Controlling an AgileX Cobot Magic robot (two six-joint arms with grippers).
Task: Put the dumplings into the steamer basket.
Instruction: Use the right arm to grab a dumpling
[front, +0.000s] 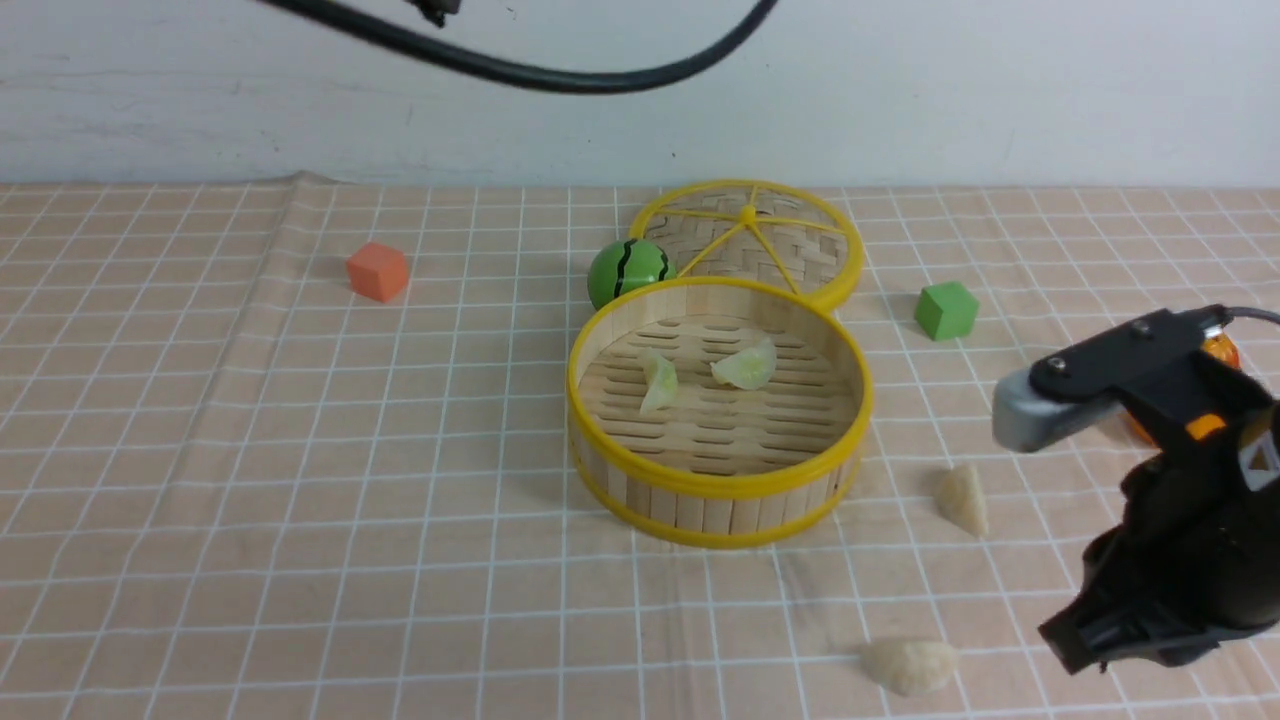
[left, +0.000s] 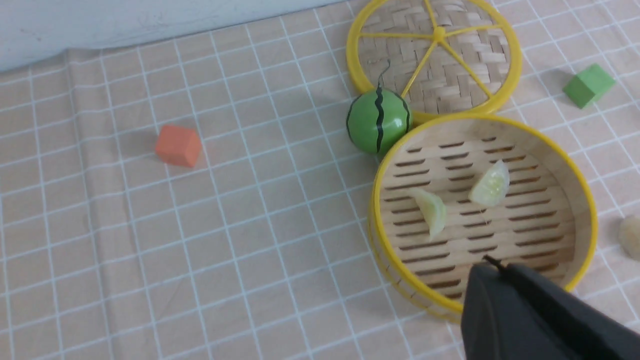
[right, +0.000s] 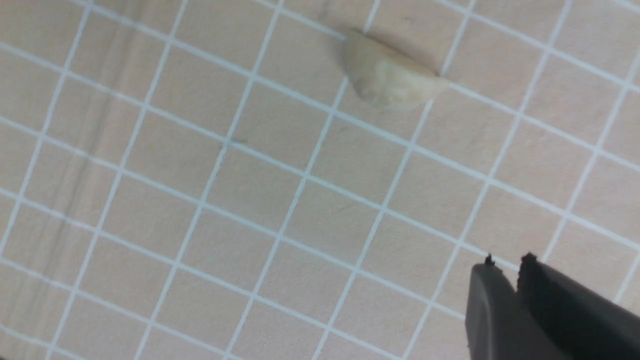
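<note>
The steamer basket (front: 612, 345) stands mid-table with two pale green dumplings (front: 658, 382) (front: 745, 365) on its slatted floor. Two cream-beige dumplings lie on the cloth to its right (front: 963, 498) and front right (front: 910, 665). My right gripper (front: 1068, 640) hangs low just right of the nearer one, slightly open and empty. In the right wrist view its tips (right: 506, 262) are apart from a beige dumpling (right: 390, 75). My left gripper (left: 492, 264) is shut and empty over the basket's (left: 590, 200) rim; the green dumplings (left: 432, 211) (left: 491, 184) lie beyond it.
The flat woven lid (front: 750, 235) lies behind the basket, with a watermelon ball (front: 627, 270) at the lid's left. An orange cube (front: 378, 270) sits far left, a green cube (front: 946, 310) right. An orange object (front: 1222, 352) is partly hidden behind my right arm.
</note>
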